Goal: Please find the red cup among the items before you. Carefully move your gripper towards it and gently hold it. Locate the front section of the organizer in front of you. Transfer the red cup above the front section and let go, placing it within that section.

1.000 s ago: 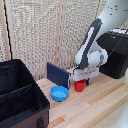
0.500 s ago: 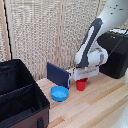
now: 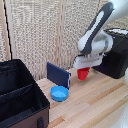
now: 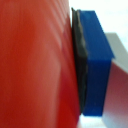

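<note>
path to organizer (image 3: pixel 20 95): open tabletop | obstacles near organizer: blue bowl (image 3: pixel 59 93), upright blue panel (image 3: pixel 58 75) just behind the bowl

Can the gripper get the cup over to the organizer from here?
Probably yes: the gripper holds the cup off the table, and only the low blue bowl and the upright blue panel just behind it lie toward the open-topped organizer.

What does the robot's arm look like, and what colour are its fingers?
The arm is fat, rounded and mostly white, with a darker grey band along its upper part. At its end sits the gripper, a flat pale grey-white block. Its fingers are chunky dark-blue blocks, each with a thin black pad on the inner side. No cables or markings can be made out.
</note>
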Robot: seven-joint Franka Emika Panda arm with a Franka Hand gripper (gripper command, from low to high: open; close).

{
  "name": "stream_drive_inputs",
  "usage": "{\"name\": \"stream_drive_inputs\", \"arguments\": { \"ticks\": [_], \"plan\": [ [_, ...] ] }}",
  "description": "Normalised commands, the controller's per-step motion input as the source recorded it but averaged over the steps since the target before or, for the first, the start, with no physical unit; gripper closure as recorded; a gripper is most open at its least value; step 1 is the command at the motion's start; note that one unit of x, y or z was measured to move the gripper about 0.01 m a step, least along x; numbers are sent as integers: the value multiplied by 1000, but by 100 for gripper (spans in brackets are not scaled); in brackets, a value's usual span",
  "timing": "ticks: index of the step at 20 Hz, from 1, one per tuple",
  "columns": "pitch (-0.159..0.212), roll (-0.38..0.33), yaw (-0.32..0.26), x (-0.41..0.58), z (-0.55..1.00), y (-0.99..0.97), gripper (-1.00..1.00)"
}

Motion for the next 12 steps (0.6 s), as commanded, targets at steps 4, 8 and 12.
{"name": "stream_drive_inputs", "arguments": {
  "ticks": [4,8,12],
  "plan": [
    [131,85,-10,1,756,206,100],
    [219,88,39,48,531,497,100],
    [239,105,81,137,451,669,100]
  ]
}}
